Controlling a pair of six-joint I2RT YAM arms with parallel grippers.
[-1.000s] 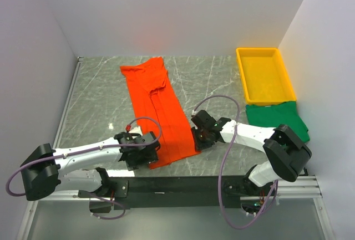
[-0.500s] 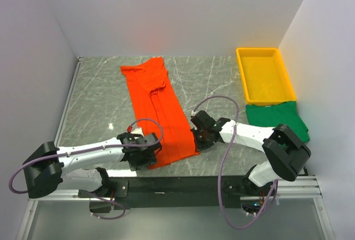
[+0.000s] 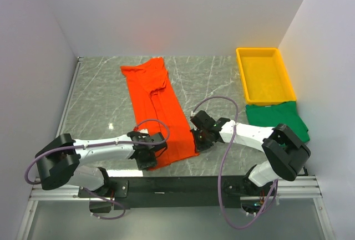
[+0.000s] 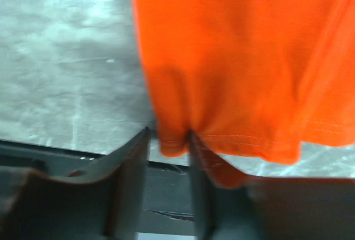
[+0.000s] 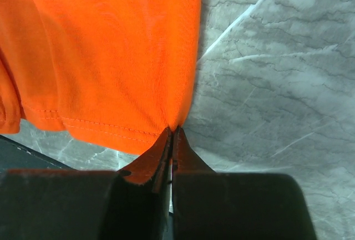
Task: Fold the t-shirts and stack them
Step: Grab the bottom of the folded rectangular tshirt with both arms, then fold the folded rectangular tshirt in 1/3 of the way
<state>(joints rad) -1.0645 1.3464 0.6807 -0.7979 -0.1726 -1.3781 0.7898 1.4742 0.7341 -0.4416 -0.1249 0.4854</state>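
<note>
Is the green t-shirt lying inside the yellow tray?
No, the green t-shirt lies on the table just outside the yellow tray, by its near rim.

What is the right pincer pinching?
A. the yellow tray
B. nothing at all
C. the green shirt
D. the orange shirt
D: the right wrist view shows the right pincer shut on the bottom edge of the orange shirt, while the green shirt and the yellow tray lie off to the side, untouched.
</note>
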